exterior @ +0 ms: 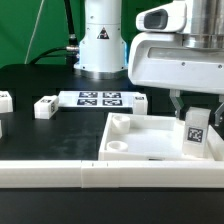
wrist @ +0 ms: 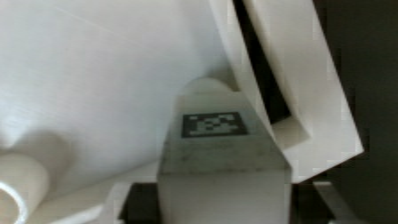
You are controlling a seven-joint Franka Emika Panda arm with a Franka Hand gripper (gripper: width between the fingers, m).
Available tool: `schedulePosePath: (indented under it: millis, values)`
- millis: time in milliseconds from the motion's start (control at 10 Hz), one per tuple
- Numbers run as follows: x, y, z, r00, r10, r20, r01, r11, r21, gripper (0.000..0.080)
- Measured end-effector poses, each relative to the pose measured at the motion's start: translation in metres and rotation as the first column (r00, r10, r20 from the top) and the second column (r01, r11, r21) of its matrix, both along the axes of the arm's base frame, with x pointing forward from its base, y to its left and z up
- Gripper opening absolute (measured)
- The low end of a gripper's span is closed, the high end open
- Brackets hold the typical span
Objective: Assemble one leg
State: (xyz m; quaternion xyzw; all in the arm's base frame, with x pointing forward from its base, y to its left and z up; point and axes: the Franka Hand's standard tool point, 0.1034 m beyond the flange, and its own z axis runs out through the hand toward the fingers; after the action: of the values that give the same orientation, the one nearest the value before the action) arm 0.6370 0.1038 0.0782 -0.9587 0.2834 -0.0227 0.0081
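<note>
My gripper (exterior: 194, 118) is shut on a leg (exterior: 195, 133), a small white block with a black-and-white tag. It holds the leg upright over the right corner of the large white square panel (exterior: 150, 145), with the leg's lower end at or in that corner. In the wrist view the leg (wrist: 217, 150) runs up between my fingers (wrist: 134, 190), tag facing the camera, its tip at the panel's corner by the raised rim (wrist: 294, 80). A round corner socket (wrist: 22, 170) shows nearby. Two more legs (exterior: 44, 107) (exterior: 4, 99) lie on the table at the exterior view's left.
The marker board (exterior: 100, 98) lies flat behind the panel, in front of the robot base (exterior: 100, 45). A white rail (exterior: 110, 175) runs along the table's front edge. Another round socket (exterior: 118, 122) sits at the panel's far-left corner.
</note>
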Motion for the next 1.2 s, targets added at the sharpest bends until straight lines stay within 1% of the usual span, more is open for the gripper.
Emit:
schedulePosePath:
  millis: [100,300,400,500,600,700,800,1200]
  values:
    - [-0.0015,-0.0068,-0.0001,0.998,-0.068,0.003,0.068,0.998,-0.009,0.0300]
    - [-0.0020,-0.0133,0.0003,0.991,-0.133,-0.002,0.133,0.991,-0.017,0.0304]
    - [-0.0021,-0.0128,-0.0005,0.992,-0.129,-0.001,0.129,0.992,-0.016,0.0304]
    - [-0.0022,-0.0124,-0.0007,0.992,-0.129,-0.002,0.129,0.992,-0.016,0.0485]
    - [-0.0022,-0.0125,-0.0009,0.992,-0.129,-0.002,0.129,0.991,-0.016,0.0593]
    - [-0.0022,-0.0125,-0.0009,0.992,-0.129,-0.002,0.129,0.991,-0.016,0.0593]
    - [-0.0023,-0.0125,-0.0011,0.992,-0.129,-0.002,0.129,0.991,-0.016,0.0638]
    - [-0.0024,-0.0126,-0.0014,0.992,-0.129,-0.003,0.129,0.991,-0.016,0.0649]
